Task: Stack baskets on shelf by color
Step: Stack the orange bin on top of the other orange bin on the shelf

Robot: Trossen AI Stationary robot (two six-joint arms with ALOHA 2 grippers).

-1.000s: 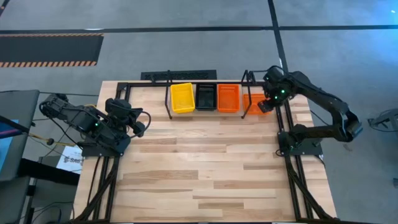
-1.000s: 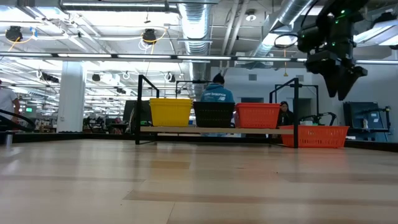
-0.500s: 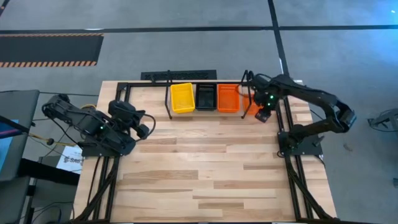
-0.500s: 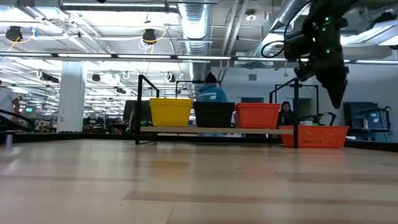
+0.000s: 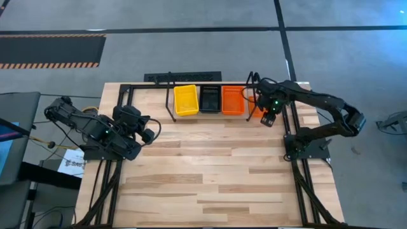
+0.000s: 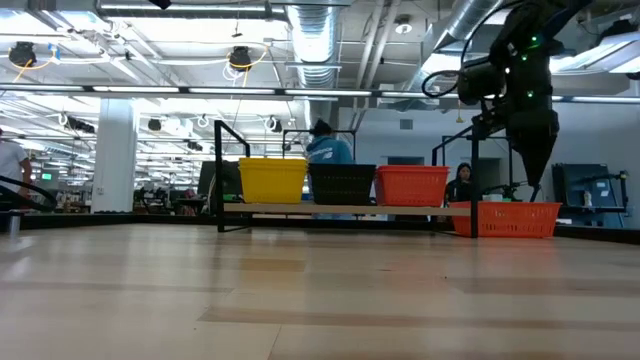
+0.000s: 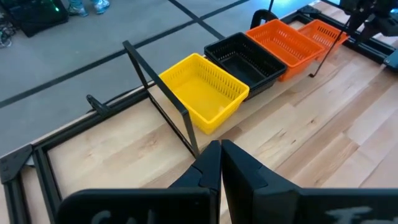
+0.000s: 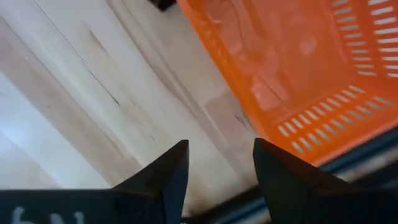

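A yellow basket (image 5: 186, 100), a black basket (image 5: 210, 99) and an orange basket (image 5: 233, 100) sit side by side on the shelf board (image 6: 340, 209), between its black wire hoops. A second orange basket (image 5: 256, 104) rests by its bottom on the table, just outside the shelf's right hoop. My right gripper (image 8: 217, 163) is open and points down over the table at this basket's near edge (image 8: 311, 134). In the low view it hangs just above the basket (image 6: 517, 218). My left gripper (image 7: 221, 163) is shut and waits at the table's left, facing the shelf.
A black metal frame (image 5: 127, 95) runs along the table's far and side edges, close to the loose basket. Bare wooden tabletop (image 5: 210, 165) spreads in front of the shelf. People (image 6: 322, 150) stand in the room beyond the table.
My right gripper has come down and moved slightly toward the near edge, from above the loose orange basket to just over its near rim, tipping to point more steeply down. My left arm has shifted a little to the right. The baskets have stayed in place.
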